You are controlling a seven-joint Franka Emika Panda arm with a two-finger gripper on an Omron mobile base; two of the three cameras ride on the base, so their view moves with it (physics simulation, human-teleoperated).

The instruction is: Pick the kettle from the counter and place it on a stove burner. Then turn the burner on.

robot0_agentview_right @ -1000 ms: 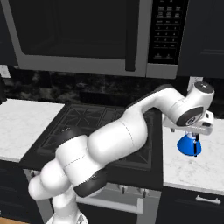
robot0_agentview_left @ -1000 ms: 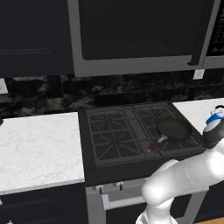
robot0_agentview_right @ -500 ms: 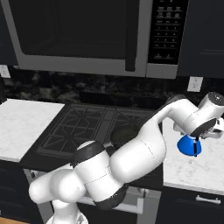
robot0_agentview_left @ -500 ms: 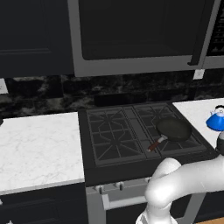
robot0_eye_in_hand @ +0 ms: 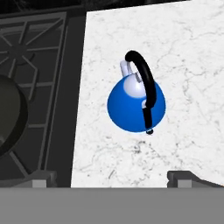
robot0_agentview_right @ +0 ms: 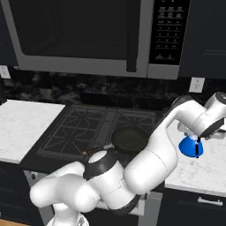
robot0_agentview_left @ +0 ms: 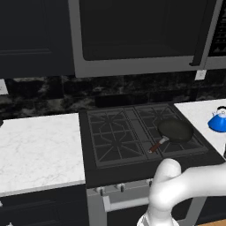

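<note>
Kettle [robot0_eye_in_hand: 136,103] is seen upright on the marble surface [robot0_eye_in_hand: 188,52], right of the cooktop [robot0_agentview_left: 132,132]; the hand [robot0_eye_in_hand: 111,176] is held above it, fingers spread, nothing gripped.

Evenly lit, flat rendered light, no glare anywhere. Dim across the upper cabinets [robot0_agentview_left: 31,35] and microwave [robot0_agentview_right: 84,35]; bright on the marble counter [robot0_eye_in_hand: 183,52]. No visible shadow beneath the kettle [robot0_eye_in_hand: 136,103]. Sharp throughout, slightly pixelated, no blur or edge distortion.
</note>
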